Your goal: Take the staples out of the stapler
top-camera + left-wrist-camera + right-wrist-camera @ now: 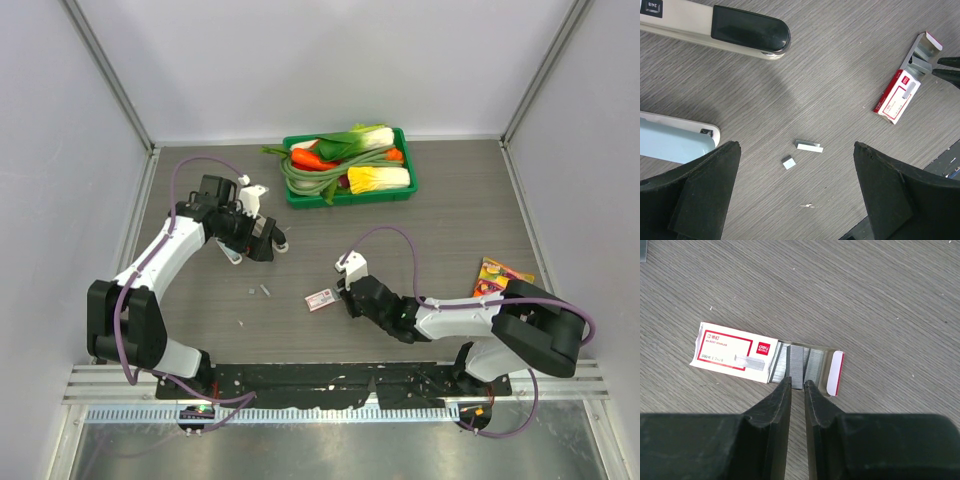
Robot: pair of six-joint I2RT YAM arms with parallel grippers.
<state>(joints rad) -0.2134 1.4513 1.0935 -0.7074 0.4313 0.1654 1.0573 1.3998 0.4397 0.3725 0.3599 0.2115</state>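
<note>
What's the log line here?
left gripper: open | right gripper: shut on staple strip in box | stapler: closed | staples: loose on table

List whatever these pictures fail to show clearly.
Left wrist view: the stapler is cut off by the left edge and by the left gripper; staples inside it cannot be seen.
Top view: the loose staples are specks, too small to count.
Right wrist view: the right gripper covers the staple box tray's edge; whether it pinches a strip is unclear.
</note>
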